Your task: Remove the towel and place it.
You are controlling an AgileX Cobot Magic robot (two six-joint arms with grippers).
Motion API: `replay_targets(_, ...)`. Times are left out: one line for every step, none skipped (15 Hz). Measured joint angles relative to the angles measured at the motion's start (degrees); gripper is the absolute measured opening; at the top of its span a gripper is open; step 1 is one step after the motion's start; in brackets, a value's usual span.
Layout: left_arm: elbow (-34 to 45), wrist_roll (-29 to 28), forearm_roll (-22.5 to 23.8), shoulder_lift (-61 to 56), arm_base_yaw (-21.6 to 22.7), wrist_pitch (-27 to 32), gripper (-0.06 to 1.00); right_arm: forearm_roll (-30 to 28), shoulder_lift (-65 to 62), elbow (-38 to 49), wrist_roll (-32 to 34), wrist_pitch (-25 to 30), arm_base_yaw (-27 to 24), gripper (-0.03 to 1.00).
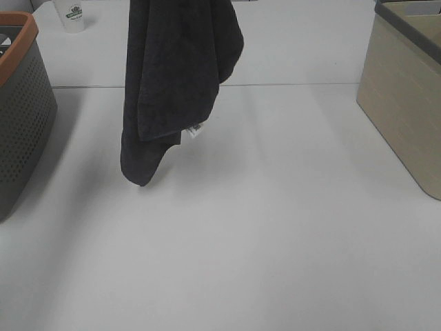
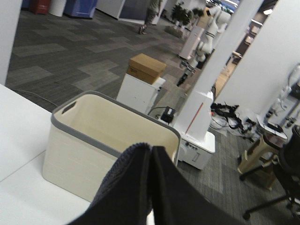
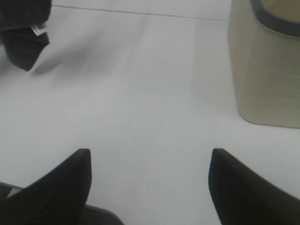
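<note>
At the left edge stands the grey basket [image 1: 27,117] with its orange rim, and behind it a white cup [image 1: 74,15]. Just right of them the towel [image 1: 172,76] hangs in a long dark fold from above the exterior view, its white tag [image 1: 194,131] showing low on one edge. Its lowest corner is at the table [image 1: 275,241]; whether it touches or hangs just above cannot be told. The left fingers [image 2: 171,201] are clenched on the bunched top of the cloth. The right fingers [image 3: 61,187] are spread wide and empty, well above bare table near the beige basket [image 1: 403,103].

The towel looks clear of the grey basket, so the step in hand is probably the placing. Done well, the left arm would come down slowly while drifting sideways, so that the cloth lies out rather than heaps up. The grip should open only once most of the cloth rests on the table. The free right fingers could steady the hanging corner.
</note>
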Motion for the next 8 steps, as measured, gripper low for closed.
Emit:
replay_targets(0.0, 1.09, 0.11, 0.57, 0.0, -1.49, 0.0, 2.64, 1.09, 0.0, -1.83, -0.23, 0.0, 0.7)
replay_targets(0.0, 2.06, 0.34, 0.97, 0.0, -1.89, 0.0, 4.93, 2.86, 0.0, -3.5, -0.4, 0.0, 0.7)
replay_targets(0.0, 2.52, 0.34, 1.26, 0.0, -1.89, 0.0, 6.19, 4.01, 0.0, -4.53, -0.52, 0.0, 0.7)
replay_targets(0.0, 3.72, 0.34, 1.66, 0.0, -1.89, 0.0, 8.02, 6.42, -0.29, -6.25, -0.97, 0.0, 0.7)
replay_targets(0.0, 5.27, 0.34, 2.06, 0.0, -1.89, 0.0, 10.26, 9.63, -0.46, -8.25, -2.86, 0.0, 0.7)
replay_targets(0.0, 6.7, 0.34, 2.52, 0.0, -1.89, 0.0, 12.95, 12.38, -0.46, -10.89, -6.36, 0.0, 0.7)
replay_targets(0.0, 7.22, 0.34, 3.09, 0.0, -2.06, 0.0, 16.5, 15.18, -0.46, -14.27, -11.06, 0.0, 0.7)
replay_targets(-0.06, 7.56, 0.34, 3.84, 0.0, -2.12, 0.0, 20.86, 18.28, -0.46, -18.39, -15.18, 0.0, 0.7)
